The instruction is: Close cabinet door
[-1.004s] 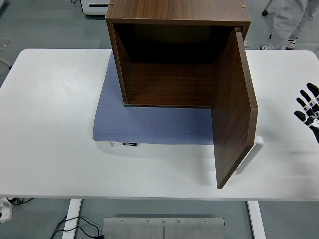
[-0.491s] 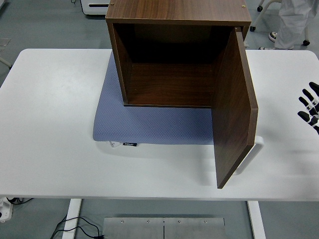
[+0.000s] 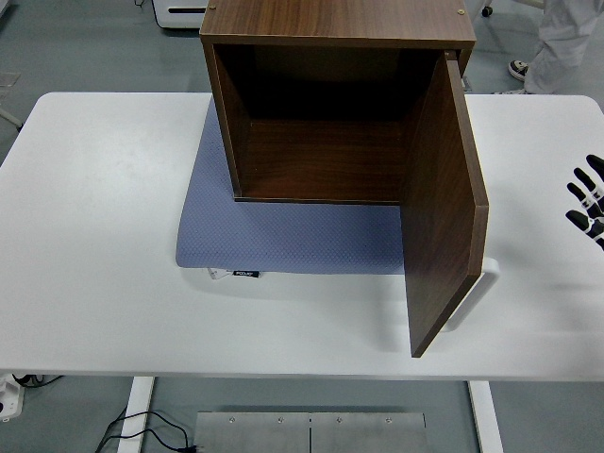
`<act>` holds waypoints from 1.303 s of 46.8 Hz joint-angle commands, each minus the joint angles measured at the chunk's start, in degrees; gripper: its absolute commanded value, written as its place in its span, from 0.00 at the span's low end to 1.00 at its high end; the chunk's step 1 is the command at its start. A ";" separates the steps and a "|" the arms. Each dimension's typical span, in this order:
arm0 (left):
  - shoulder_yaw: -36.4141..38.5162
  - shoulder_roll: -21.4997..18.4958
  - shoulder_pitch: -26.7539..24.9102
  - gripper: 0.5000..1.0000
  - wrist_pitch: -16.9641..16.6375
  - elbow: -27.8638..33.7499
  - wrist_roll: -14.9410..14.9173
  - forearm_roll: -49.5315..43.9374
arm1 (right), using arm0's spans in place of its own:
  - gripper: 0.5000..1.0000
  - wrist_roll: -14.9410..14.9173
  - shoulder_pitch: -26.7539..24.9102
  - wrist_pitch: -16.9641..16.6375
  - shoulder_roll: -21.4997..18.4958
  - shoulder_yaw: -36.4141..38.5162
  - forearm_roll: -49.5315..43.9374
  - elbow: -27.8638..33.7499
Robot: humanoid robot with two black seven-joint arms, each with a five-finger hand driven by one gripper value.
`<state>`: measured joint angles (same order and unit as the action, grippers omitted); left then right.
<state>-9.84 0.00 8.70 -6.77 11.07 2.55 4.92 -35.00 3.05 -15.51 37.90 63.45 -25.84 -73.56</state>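
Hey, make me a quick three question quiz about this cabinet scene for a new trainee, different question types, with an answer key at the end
1. True or false: the hinged door of the brown wooden cabinet is shut.
2. Multiple choice: what lies under the cabinet? A) a green tray B) a blue-grey textured mat C) a sheet of cardboard
3. Fill in: the robot's black right hand is at the picture's ______ edge, fingers spread, touching nothing.

Key: 1 false, the door stands wide open, hinged on the cabinet's right side. 2 B. 3 right.
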 commanded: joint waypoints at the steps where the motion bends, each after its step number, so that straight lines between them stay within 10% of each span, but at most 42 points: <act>1: 0.00 0.00 0.00 1.00 0.00 0.00 0.00 0.00 | 1.00 0.00 -0.50 -0.84 0.51 0.53 0.00 0.00; 46: 0.00 0.00 0.00 1.00 0.00 0.00 0.00 0.00 | 1.00 0.00 -22.21 -17.19 5.87 11.43 -3.33 -0.88; 61: 0.00 0.00 0.00 1.00 0.00 0.00 0.00 0.00 | 1.00 0.00 -25.73 -17.89 5.69 11.43 -7.64 -8.17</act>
<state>-9.84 0.00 8.70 -6.77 11.07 2.55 4.92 -35.00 -22.46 -33.46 43.67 74.90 -32.98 -80.26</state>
